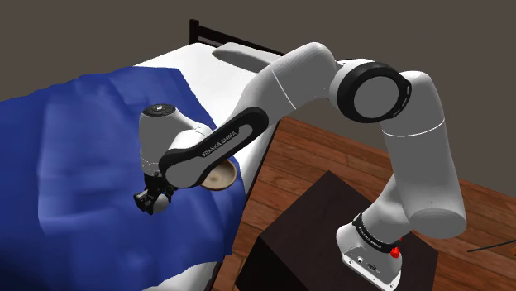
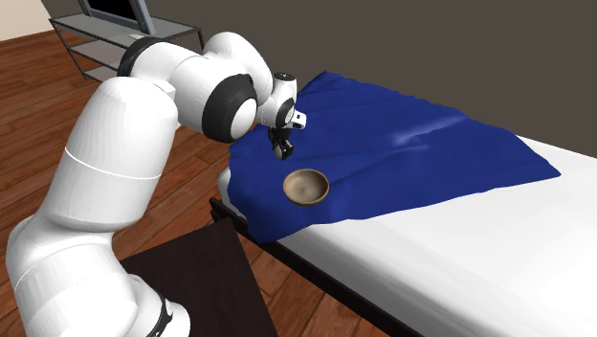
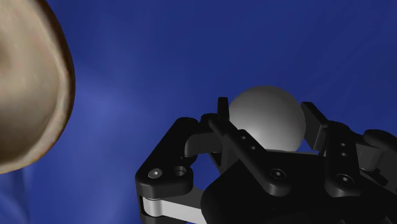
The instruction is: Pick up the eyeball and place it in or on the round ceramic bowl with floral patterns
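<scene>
The eyeball (image 3: 266, 118) is drawn as a plain white-grey ball. My gripper (image 3: 267, 109) is shut on it, one black finger pressed against each side. Beside the gripper on the blue blanket (image 3: 191, 57) lies the round tan bowl (image 3: 25, 83), with no floral pattern showing. In the shoulder view the gripper (image 1: 149, 201) hangs low over the blanket, to the left of the bowl (image 1: 220, 178), which my forearm partly hides. In the second exterior view the gripper (image 2: 280, 148) is just behind the bowl (image 2: 306, 186), near the blanket's corner.
The blue blanket (image 2: 402, 144) covers part of a white bed (image 2: 497, 249) with a dark headboard (image 1: 217, 35). Around the bed is wooden floor (image 1: 331, 157). My dark stand (image 1: 322, 240) is beside the bed, and a metal shelf (image 2: 96, 43) is further off.
</scene>
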